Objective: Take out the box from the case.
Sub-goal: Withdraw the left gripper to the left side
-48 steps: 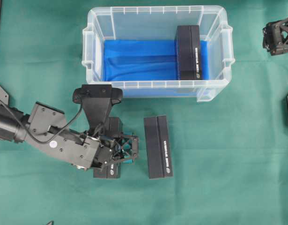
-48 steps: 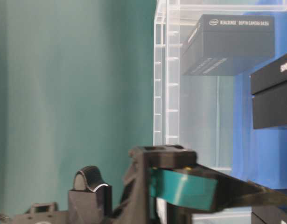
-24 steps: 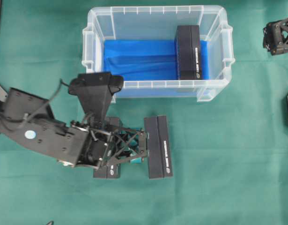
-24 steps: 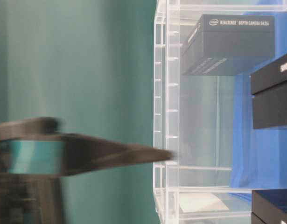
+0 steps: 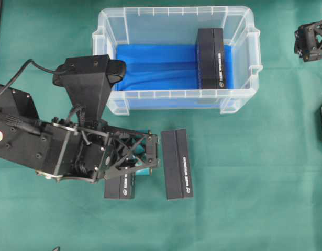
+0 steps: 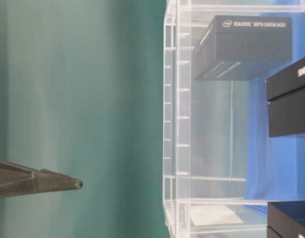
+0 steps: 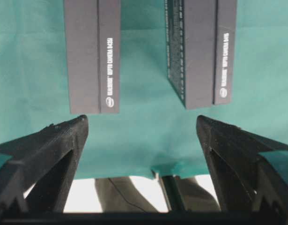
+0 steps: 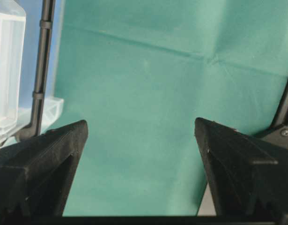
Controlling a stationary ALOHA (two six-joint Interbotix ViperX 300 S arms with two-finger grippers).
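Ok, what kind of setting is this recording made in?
Most likely a lab bench set up for robot handling trials: a green cloth covers the table, a clear plastic case sits on it with a black camera box inside, and two black robot arms work from either side.

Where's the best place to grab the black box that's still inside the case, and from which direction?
Probably from straight above, across the box's narrow width near mid-length. It lies long and slim by the case's right wall, whose walls block side approaches. The open left gripper looks wide enough.
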